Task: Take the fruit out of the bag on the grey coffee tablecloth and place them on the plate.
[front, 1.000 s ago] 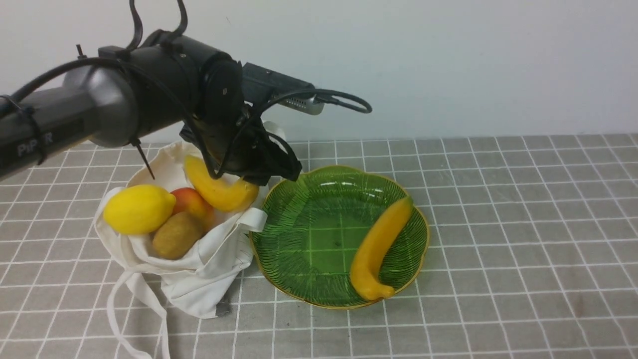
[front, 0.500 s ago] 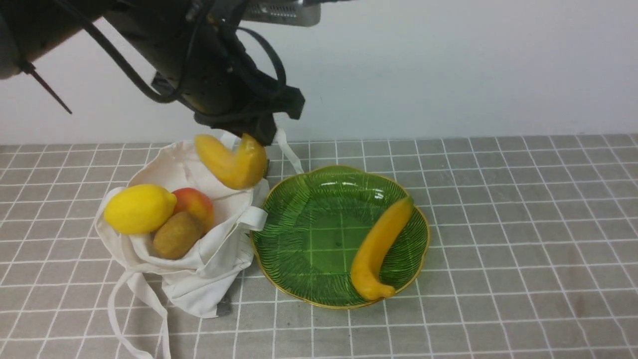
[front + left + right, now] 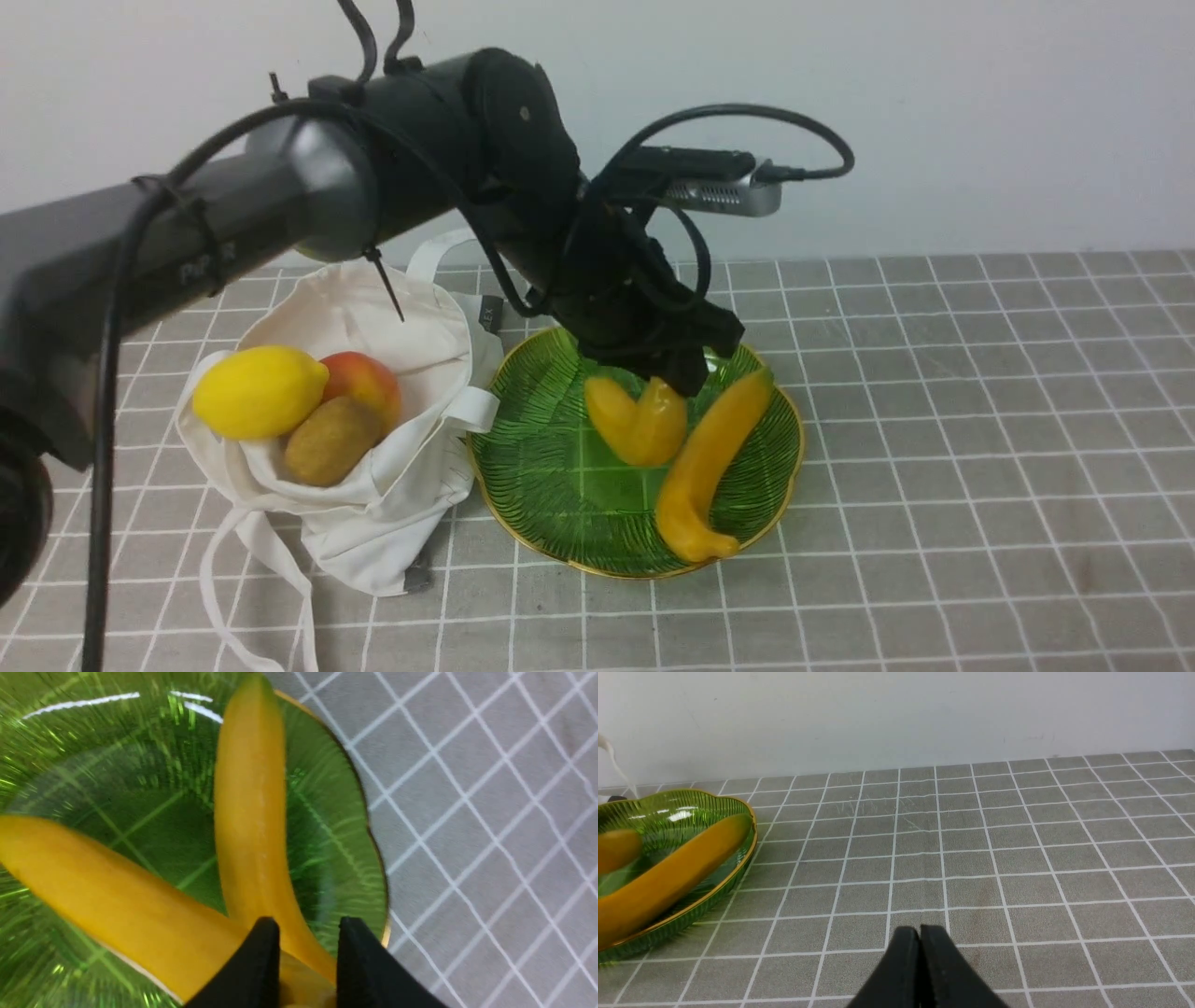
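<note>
My left gripper (image 3: 670, 381) is opening to let go of a curved yellow-orange banana (image 3: 635, 425) low over the middle of the green glass plate (image 3: 527, 439). In the left wrist view that banana (image 3: 117, 900) runs between my black fingers (image 3: 261, 956). A second banana (image 3: 709, 457) lies in the plate's right half; it also shows in the left wrist view (image 3: 247, 802). The off-white bag (image 3: 373, 509) lies left of the plate, with a lemon (image 3: 257, 392), a red-orange round fruit (image 3: 366, 376) and a kiwi (image 3: 327, 441) in its mouth. My right gripper (image 3: 920, 931) is shut and empty above the cloth.
The grey-brown tablecloth (image 3: 934, 420) with white grid lines covers the table. The bag's white straps (image 3: 243, 597) trail towards the front edge. A pale wall stands behind. The plate's rim (image 3: 738, 858) shows in the right wrist view, with the lying banana (image 3: 672, 872) in it.
My left gripper lifted the banana out of the bag, carried it right and lowered it over the plate. The other fruits, the bag and the plate's banana stayed put.
</note>
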`<state>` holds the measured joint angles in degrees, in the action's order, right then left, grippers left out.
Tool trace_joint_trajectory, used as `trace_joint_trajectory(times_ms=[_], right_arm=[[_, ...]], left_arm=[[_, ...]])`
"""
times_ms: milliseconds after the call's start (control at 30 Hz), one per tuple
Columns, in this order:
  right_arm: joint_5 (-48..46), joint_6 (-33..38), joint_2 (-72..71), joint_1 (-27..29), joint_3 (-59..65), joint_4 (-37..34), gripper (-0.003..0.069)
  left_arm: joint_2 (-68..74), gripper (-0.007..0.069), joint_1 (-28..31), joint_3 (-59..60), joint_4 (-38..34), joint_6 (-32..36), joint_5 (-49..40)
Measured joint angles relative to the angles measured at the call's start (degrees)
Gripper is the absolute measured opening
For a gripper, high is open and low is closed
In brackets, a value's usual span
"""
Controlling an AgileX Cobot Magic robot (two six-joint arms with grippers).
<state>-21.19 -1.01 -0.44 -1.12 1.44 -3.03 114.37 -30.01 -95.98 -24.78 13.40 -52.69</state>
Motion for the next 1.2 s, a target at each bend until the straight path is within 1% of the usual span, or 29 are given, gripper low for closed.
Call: trace_joint_trajectory(times_ms=[67, 167, 300, 333, 400, 467, 567, 600, 633, 700, 733, 767, 833, 967, 1100, 1200], right_arm=[[0.0, 0.0, 0.0, 0.0, 0.0, 0.0, -0.0014], [0.0, 0.0, 0.0, 0.0, 0.0, 0.0, -0.0014], [0.0, 0.0, 0.0, 0.0, 0.0, 0.0, -0.0014], [0.0, 0.0, 0.0, 0.0, 0.0, 0.0, -0.0014], [0.0, 0.0, 0.0, 0.0, 0.0, 0.0, -0.0014], [0.0, 0.0, 0.0, 0.0, 0.0, 0.0, -0.0014], [0.0, 0.0, 0.0, 0.0, 0.0, 0.0, -0.0014], [0.0, 0.0, 0.0, 0.0, 0.0, 0.0, -0.0014], [0.0, 0.0, 0.0, 0.0, 0.0, 0.0, -0.0014], [0.0, 0.0, 0.0, 0.0, 0.0, 0.0, -0.0014], [0.0, 0.0, 0.0, 0.0, 0.0, 0.0, -0.0014], [0.0, 0.0, 0.0, 0.0, 0.0, 0.0, -0.0014], [0.0, 0.0, 0.0, 0.0, 0.0, 0.0, -0.0014], [0.0, 0.0, 0.0, 0.0, 0.0, 0.0, -0.0014], [0.0, 0.0, 0.0, 0.0, 0.0, 0.0, -0.0014], [0.0, 0.0, 0.0, 0.0, 0.0, 0.0, -0.0014]], left_arm=[[0.6, 0.0237, 0.0, 0.0, 0.0, -1.4, 0.7], [1.1, 0.0352, 0.0, 0.0, 0.0, -3.2, 2.5], [1.1, 0.0477, 0.0, 0.0, -0.1, -3.7, 4.3], [1.1, 0.0498, 0.0, 0.0, -0.1, -3.8, 4.5], [1.1, 0.0517, 0.1, -1.0, -0.1, -3.8, 3.0], [0.9, 0.0493, 0.2, -2.8, 0.0, -3.8, 0.2], [-0.6, 0.0374, 0.6, -7.4, 1.3, -3.7, -6.5], [-1.6, 0.0304, 0.7, -9.6, 2.5, -3.7, -9.3], [-2.5, 0.0253, 0.7, -11.2, 3.5, -3.7, -11.1], [-5.4, 0.0106, 0.7, -15.0, 6.7, -3.7, -15.6], [-7.0, 0.0059, 0.7, -16.4, 8.3, -3.7, -16.7], [-8.8, 0.0031, 0.7, -17.3, 10.1, -3.7, -17.3], [-12.8, 0.0002, 0.7, -17.9, 13.8, -3.7, -18.1], [-18.9, -0.0008, 0.7, -16.1, 18.7, -3.9, -18.8], [-24.9, -0.0008, 0.7, -10.8, 20.7, -4.6, -19.0], [-30.8, -0.0008, 0.7, -4.1, 21.1, -5.2, -19.1]])
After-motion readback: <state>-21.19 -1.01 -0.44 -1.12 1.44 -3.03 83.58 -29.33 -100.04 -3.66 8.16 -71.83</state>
